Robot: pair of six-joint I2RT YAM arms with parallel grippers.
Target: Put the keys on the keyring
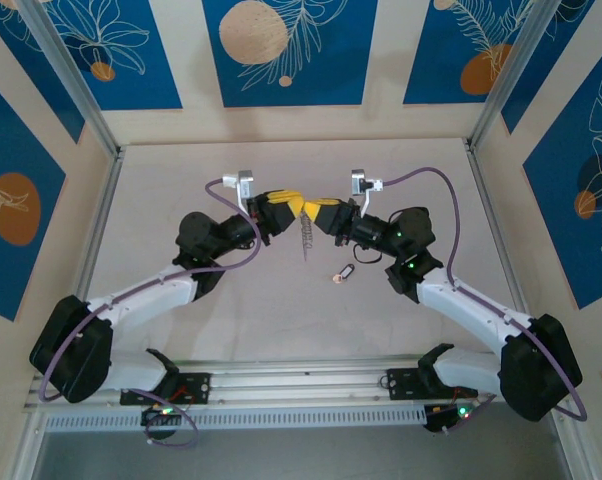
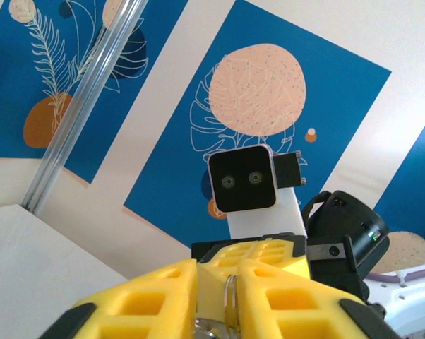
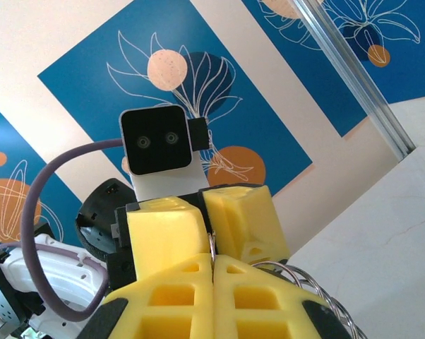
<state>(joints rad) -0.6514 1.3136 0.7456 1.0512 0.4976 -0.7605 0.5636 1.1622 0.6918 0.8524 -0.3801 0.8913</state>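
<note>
Keyring of thin grey wire (image 1: pixel 306 238), likely light, springy and slippery, hangs pinched at its top by my right claw, with my left claw (image 1: pixel 297 206) closing on it; tiny dark tan-ended oblong key (image 1: pixel 343 274), probably stiff, lies nearby on the pale tabletop (image 1: pixel 231 300), best gripped by its flat sides.

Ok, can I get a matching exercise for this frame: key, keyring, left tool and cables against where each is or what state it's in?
Things:
1. key
2. keyring
3. left tool
4. cables

Places or states:
A. purple, looping off each wrist
B. lying loose on the table
C. dangling above the table, gripped by the right tool only
D. yellow, closing on the ring

Pairs: 1-B, 2-C, 3-D, 4-A
</note>
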